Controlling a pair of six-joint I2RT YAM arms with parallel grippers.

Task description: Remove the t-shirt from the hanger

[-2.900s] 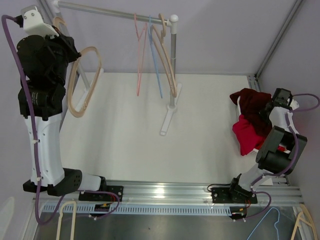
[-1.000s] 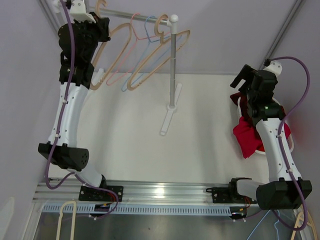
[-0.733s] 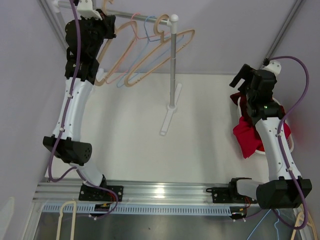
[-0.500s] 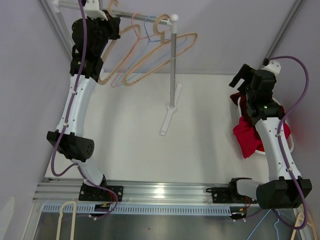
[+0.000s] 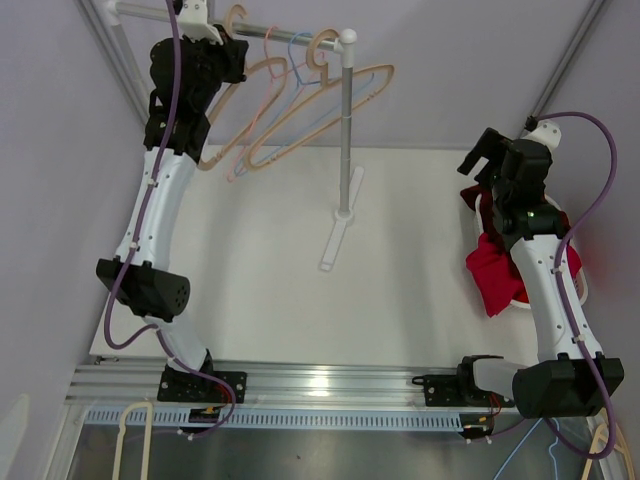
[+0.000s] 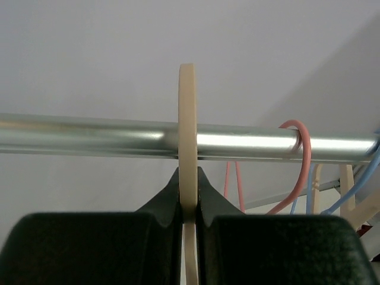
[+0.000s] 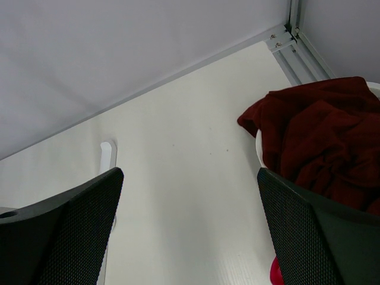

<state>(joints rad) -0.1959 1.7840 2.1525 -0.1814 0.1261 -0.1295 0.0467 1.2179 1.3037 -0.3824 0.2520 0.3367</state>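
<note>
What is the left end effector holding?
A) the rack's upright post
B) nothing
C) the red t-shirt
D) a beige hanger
D: the left end effector is shut on the beige hanger by its hook, which crosses the metal rail in the left wrist view.

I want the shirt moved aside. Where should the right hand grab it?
Pinch a raised fold on top of the red shirt, coming down from above with the open right hand: it lies crumpled in a heap, so its ridges likely offer the easiest pinch.

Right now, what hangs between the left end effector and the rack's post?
A pink hanger, a blue hanger and wooden hangers, seen in the top view.
</note>
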